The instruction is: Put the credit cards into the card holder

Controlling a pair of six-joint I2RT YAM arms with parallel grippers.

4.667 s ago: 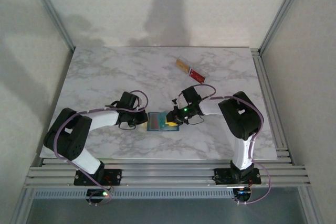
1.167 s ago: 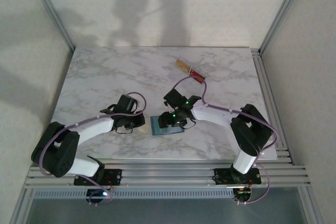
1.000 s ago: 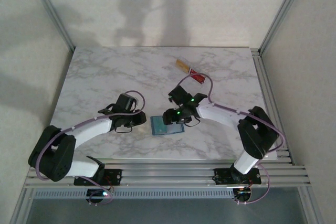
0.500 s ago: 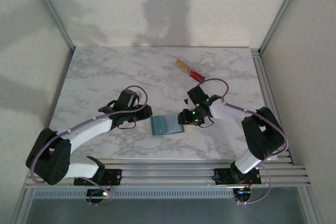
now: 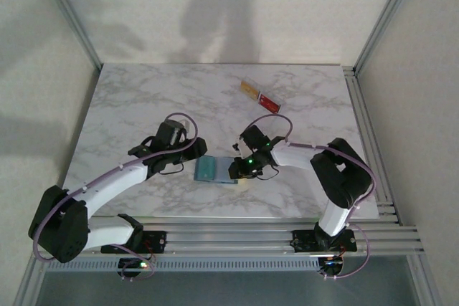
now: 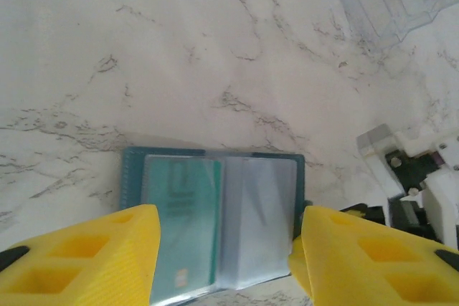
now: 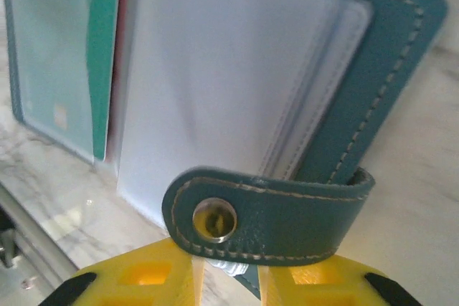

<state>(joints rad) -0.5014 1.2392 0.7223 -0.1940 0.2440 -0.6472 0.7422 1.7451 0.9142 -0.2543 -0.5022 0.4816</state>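
Presently on the bench, largest first.

Table (image 5: 129, 105): marble-patterned top.

Card rack (image 5: 257, 95): clear plastic rack at the far right, lying at an angle, well apart from both grippers. Judged light and rigid, and apt to skid if nudged. It is best left where it lies while cards are taken from it.

Card holder: teal folding wallet, lying open near the centre with its clear sleeves uppermost. A snap strap (image 7: 287, 209) curls over its right edge. Judged soft and light, so it would drag along unless pinned.

Credit cards: a red card (image 5: 270, 104) and a gold card (image 5: 249, 88) sit at the rack's two ends; whether they are seated cannot be told. A green card (image 7: 57, 48) is in the wallet's left sleeve. Judged thin, stiff, slick and nearly weightless. Lying flat they offer no purchase, so take a free short edge and slide the card straight in at the sleeve's mouth.

Left gripper (image 6: 229, 213): at the wallet's left side. The jaws stand wide apart with the wallet framed between them and no contact evident.

Right gripper (image 7: 226, 263): at the wallet's right edge. The jaws are drawn nearly together at the strap; whether they pinch it cannot be told.
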